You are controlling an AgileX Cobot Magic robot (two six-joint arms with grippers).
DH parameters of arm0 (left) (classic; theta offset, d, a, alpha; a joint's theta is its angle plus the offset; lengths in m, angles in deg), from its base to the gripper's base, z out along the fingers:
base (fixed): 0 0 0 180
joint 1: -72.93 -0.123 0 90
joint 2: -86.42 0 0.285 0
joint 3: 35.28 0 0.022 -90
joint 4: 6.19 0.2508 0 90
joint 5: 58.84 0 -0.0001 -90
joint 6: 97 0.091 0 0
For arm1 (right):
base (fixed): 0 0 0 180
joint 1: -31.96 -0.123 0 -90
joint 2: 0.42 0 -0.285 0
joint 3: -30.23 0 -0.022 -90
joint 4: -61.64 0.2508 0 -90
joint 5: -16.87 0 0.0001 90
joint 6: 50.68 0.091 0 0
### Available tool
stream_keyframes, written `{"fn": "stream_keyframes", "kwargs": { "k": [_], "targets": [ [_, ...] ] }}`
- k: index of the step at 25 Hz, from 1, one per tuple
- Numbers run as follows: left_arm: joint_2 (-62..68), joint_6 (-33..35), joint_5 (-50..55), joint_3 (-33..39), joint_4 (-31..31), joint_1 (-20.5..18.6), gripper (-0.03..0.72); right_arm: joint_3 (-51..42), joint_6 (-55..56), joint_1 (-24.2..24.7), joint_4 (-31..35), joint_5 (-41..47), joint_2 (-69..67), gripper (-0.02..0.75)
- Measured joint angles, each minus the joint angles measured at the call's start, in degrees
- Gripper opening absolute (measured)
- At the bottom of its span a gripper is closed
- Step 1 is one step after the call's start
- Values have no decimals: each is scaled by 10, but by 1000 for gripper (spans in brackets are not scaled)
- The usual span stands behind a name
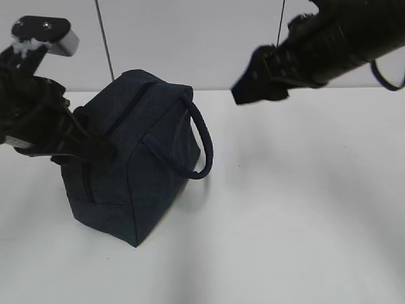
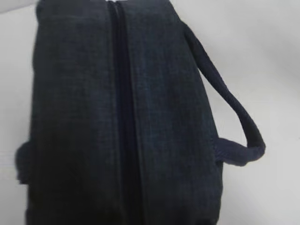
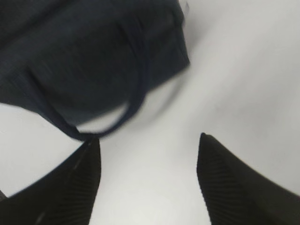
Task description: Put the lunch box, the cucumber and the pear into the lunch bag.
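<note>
The dark navy lunch bag [image 1: 145, 152] stands on the white table at left of centre, its looped handle [image 1: 204, 142] hanging to the right. Its top zipper [image 2: 119, 117] looks closed along the length that shows. My left gripper [image 1: 93, 149] is moving just above the bag's left end near the zipper; its fingers do not show in the left wrist view, which the bag [image 2: 164, 117] fills. My right gripper [image 1: 245, 90] is open and empty in the air to the right of the bag; it hovers over bare table [image 3: 149, 137] just beside the handle [image 3: 117, 117]. The lunch box, cucumber and pear are out of view.
The white table [image 1: 304, 209] stretches to the right and front of the bag. A pale wall with two thin dark vertical lines [image 1: 105, 44] stands behind. A white camera block [image 1: 60, 39] sits on the left arm at upper left.
</note>
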Motion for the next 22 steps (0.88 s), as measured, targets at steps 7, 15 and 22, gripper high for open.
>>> {"fn": "stream_keyframes", "kwargs": {
  "k": [7,15,22],
  "targets": [
    [-138,-48,44,0,73,0,291,-69,222,0,-229,91,125,438],
    [-260,-135,149,6,132,0,290,-167,284,0,-343,171,277,434],
    [-395,-148,205,111,144,0,283,-262,286,0,-345,201,408,433]
  ]
}}
